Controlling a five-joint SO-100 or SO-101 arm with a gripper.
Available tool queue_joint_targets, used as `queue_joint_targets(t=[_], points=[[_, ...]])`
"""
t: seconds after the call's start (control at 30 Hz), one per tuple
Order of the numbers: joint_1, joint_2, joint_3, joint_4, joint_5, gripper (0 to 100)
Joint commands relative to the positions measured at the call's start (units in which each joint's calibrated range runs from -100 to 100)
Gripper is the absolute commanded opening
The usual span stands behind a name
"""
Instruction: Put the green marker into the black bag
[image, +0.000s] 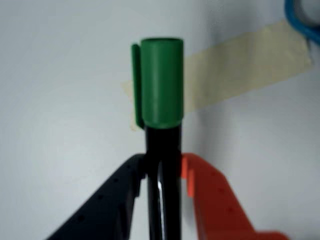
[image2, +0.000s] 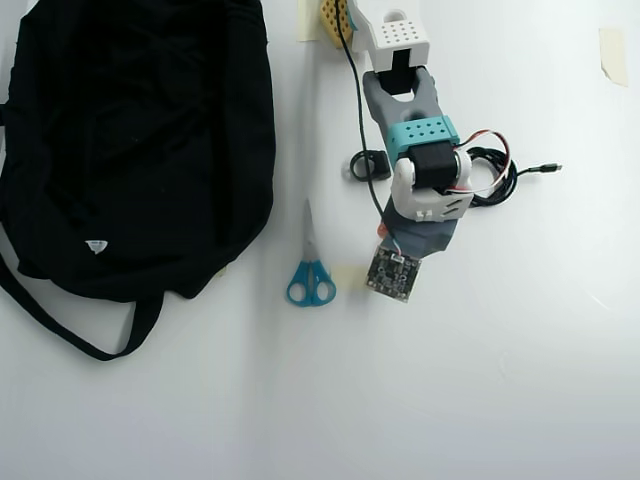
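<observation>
Starting at the left of the overhead view, we see the black bag (image2: 140, 140), a large soft cloth shape that fills the upper left of the white table (image2: 500, 380). A small white tag (image2: 96, 245) shows near its lower edge, and its long strap (image2: 60, 320) loops out below it. Just right of the bag, apart from it, lies a pair of scissors (image2: 311, 270) with blue handles, blades pointing up the picture. Right of the scissors we see the robot arm (image2: 410, 130) reaching down the picture from its base at the top edge, with a small camera board (image2: 393, 275) at its tip. A coiled black cable (image2: 495, 175) lies by the arm's right side, and a strip of tape (image2: 613, 55) sits at the far right.

Seen from the wrist view, the gripper (image: 162, 172) is closed around the green marker (image: 161, 85), a black finger (image: 115, 195) pressing its dark barrel from the left and an orange finger (image: 210, 200) from the right. The marker's green cap stands up above the fingers. Behind it, a band of masking tape (image: 240, 65) crosses the table. The marker is well apart from the bag.
</observation>
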Motion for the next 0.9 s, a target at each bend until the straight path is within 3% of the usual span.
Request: queue_joint_targets(t=[0.0, 0.2, 0.47, 0.87], points=[[-0.08, -4.55, -1.27, 0.17, 1.32, 2], [-0.53, -4.63, -1.45, 0.08, 1.79, 2], [-0.46, -13.43, 2.50, 0.08, 7.03, 2], [-0.76, -33.18, 35.48, -5.69, 8.29, 2]])
